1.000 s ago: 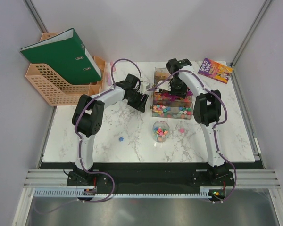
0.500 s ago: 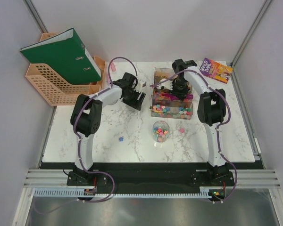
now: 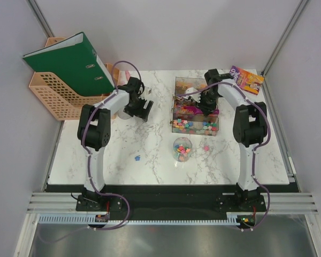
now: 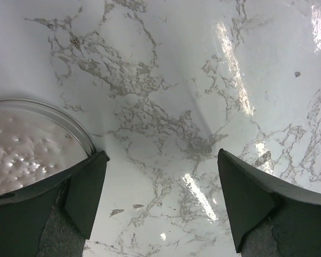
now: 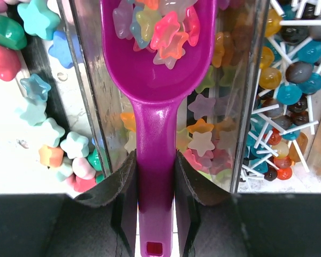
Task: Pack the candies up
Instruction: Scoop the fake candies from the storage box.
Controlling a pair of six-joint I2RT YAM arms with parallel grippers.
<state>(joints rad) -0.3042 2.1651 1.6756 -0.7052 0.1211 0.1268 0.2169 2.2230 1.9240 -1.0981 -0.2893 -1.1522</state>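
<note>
Over the far-right trays [image 5: 246, 107], star candies [image 5: 160, 27] fill one purple scoop [image 5: 155, 139], a detail only the right wrist view shows. The right gripper [image 5: 155, 176] pinches its handle. The overhead view adds one jar [image 3: 182, 148] of them and two loose on the table [image 3: 123, 155]. At far left, the left gripper [image 4: 160, 176] gapes empty, beside perhaps a clear lid [image 4: 21, 144].

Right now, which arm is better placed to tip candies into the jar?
Right. The right gripper is shut on the scoop, which holds candies over the trays, near the jar. The left gripper is open and empty over the table, farther left.
</note>
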